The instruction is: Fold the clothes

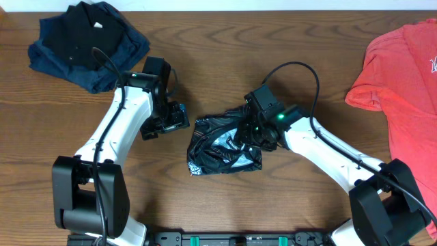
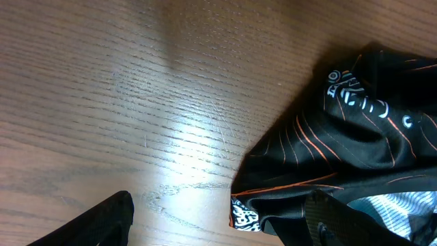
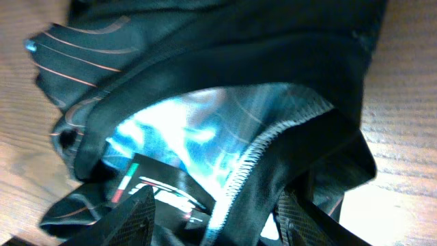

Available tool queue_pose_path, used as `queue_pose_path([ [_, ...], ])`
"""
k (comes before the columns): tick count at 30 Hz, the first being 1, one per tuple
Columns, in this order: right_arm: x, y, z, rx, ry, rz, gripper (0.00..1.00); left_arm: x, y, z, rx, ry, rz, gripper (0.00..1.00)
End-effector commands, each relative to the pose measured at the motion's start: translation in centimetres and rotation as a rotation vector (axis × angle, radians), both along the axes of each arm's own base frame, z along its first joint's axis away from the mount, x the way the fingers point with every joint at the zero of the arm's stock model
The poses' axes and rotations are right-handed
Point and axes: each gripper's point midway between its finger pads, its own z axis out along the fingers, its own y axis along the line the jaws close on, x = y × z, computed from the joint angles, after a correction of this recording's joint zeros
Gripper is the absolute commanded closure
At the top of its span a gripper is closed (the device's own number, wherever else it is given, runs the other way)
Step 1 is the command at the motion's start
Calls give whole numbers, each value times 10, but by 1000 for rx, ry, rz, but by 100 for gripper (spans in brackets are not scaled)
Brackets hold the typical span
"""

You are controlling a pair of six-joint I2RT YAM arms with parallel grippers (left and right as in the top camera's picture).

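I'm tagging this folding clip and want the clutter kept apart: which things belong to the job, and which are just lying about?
Part of the job:
- jersey, crumpled in the middle
- right gripper, part open over the jersey
- left gripper, open beside it

Lying about:
- coral T-shirt, right edge
- dark garments, far left corner

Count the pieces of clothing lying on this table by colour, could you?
Shiny black jersey with orange-red lines: 1
Plain black garment: 1
Navy garment, under the plain black one: 1
Coral-red T-shirt: 1
Total: 4
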Motion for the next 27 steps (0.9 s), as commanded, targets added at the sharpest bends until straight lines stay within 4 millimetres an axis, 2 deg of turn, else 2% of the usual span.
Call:
queue_pose_path([
  [1, -8, -3, -10, -18, 27, -13, 44, -2, 4, -3, 14, 7, -9, 18],
  [9, -2, 1, -9, 0, -1, -13, 44, 0, 3, -3, 13, 0, -9, 18],
  [14, 0, 1, -9, -3, -10, -15, 48, 0, 3, -3, 13, 0, -10, 18],
  [18, 1, -1, -9, -12, -16, -18, 59, 0, 3, -3, 13, 0, -10, 18],
  [21, 3, -4, -10, -30, -26, -25, 62, 0, 3, -3, 13, 0, -9, 18],
  [25, 4, -9, -12, -58, -33, -35, 72, 0, 3, -3, 13, 0, -10, 18],
  [27, 4, -12, -12, -68, -31, -41, 74, 0, 3, -3, 13, 0, -10, 18],
])
